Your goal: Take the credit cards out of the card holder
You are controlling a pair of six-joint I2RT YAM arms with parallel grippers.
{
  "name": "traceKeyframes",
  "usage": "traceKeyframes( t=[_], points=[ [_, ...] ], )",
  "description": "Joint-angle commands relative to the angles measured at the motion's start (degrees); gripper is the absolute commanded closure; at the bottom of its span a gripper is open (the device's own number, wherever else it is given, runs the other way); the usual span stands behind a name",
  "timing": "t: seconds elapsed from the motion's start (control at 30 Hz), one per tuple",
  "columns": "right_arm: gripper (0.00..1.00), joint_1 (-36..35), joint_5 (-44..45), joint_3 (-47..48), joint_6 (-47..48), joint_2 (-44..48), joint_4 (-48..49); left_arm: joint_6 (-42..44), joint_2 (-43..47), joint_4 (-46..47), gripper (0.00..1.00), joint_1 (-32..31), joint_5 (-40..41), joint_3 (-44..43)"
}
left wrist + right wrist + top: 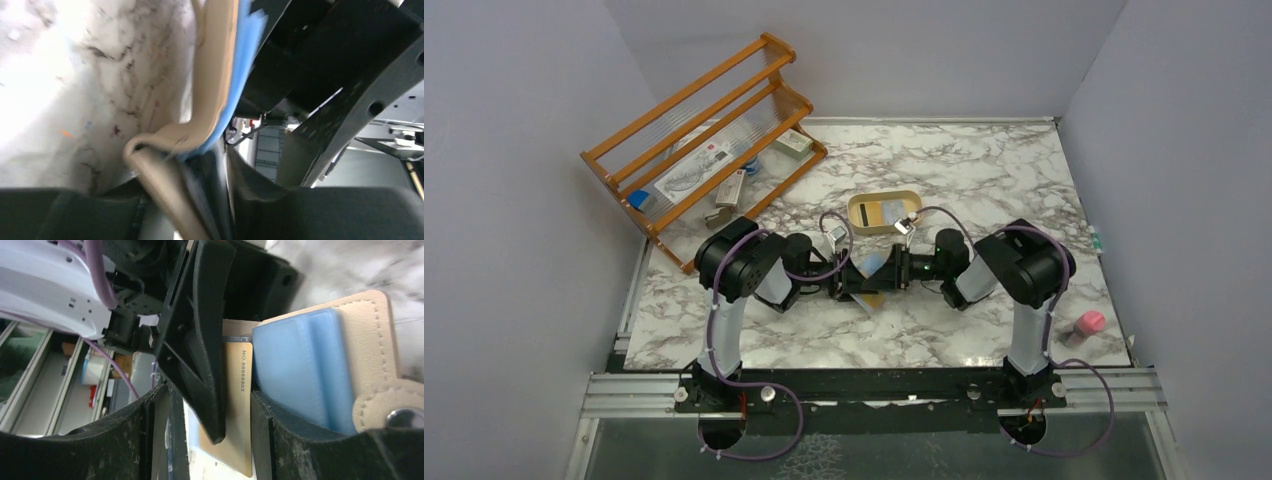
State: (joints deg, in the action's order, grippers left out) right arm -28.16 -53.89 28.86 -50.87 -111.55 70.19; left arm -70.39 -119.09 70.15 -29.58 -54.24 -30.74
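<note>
The tan card holder [881,264] hangs folded open, light blue inside, between both grippers at mid table. In the left wrist view its tan flap [212,75] bends at a fold and runs down between my left gripper's [187,210] fingers; the picture is blurred, so whether they grip it is unclear. A yellow-orange credit card [239,405] sticks out of the holder's blue pocket [295,370], with a black left finger lying on it. My right gripper [210,405] has its jaws apart around that finger and card. Two more credit cards [886,211] lie in the tray.
A cream oval tray [856,212] sits just behind the grippers. An orange wooden rack [704,140] with small items stands at the back left. A pink-capped object [1089,323] is near the right edge.
</note>
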Motion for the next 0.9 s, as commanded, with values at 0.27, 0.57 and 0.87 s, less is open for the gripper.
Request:
traceKeyframes(
  t=[0.27,0.57,0.87],
  points=[
    [0.4,-7.56,-19.77,-2.46,-18.33,-8.3,25.31,3.42,4.25,6.71,0.38,1.75,13.67,0.55],
    [0.4,-3.68,-16.71,-4.19,-22.18,-12.81,31.56,3.24,4.55,8.49,0.38,3.91,14.25,4.62],
    [0.4,-2.91,-13.94,-4.41,-14.58,-7.76,18.45,6.76,8.44,2.63,0.38,7.37,13.76,5.08]
  ],
)
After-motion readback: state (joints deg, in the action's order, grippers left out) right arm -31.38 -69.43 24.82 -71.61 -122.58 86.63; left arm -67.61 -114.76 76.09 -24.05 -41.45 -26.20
